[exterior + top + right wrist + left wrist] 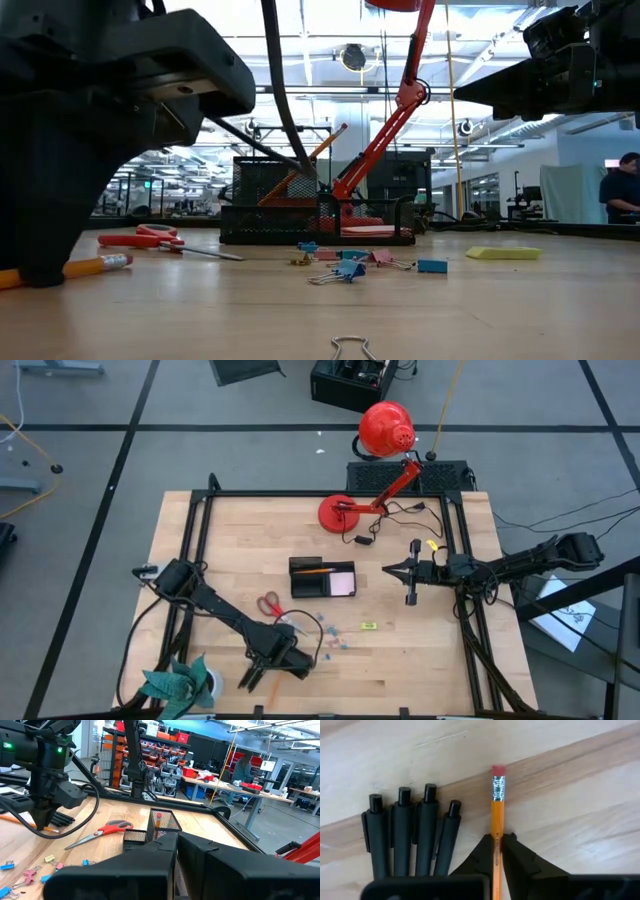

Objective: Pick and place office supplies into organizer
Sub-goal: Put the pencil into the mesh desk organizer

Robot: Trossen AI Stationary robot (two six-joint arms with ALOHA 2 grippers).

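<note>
An orange pencil [496, 805] with a red eraser lies on the wooden table beside several dark pens [410, 837]. My left gripper [496, 842] points down over it near the table's front edge [262, 665], shut on the pencil. Red-handled scissors [272, 606] lie flat between it and the black mesh organizer [322, 577], which holds another orange pencil [159, 817] and a pink notepad [343, 582]. My right gripper [392, 570] hangs shut, level, to the organizer's right, touching nothing. My left gripper pinches the pencil's shaft [496, 832] between its two fingers, a short way back from the eraser end. The fingers come from above, pointing down, one on each side of the shaft. The pencil lies flat, its eraser end [100, 265] on the table.
Small blue, pink and yellow clips [340, 268] and a yellow bit [368, 625] are strewn in front of the organizer. A red desk lamp [345, 512] stands at the far edge, and a teal plant [180, 685] at the near left corner. A black frame [455, 560] rims the table.
</note>
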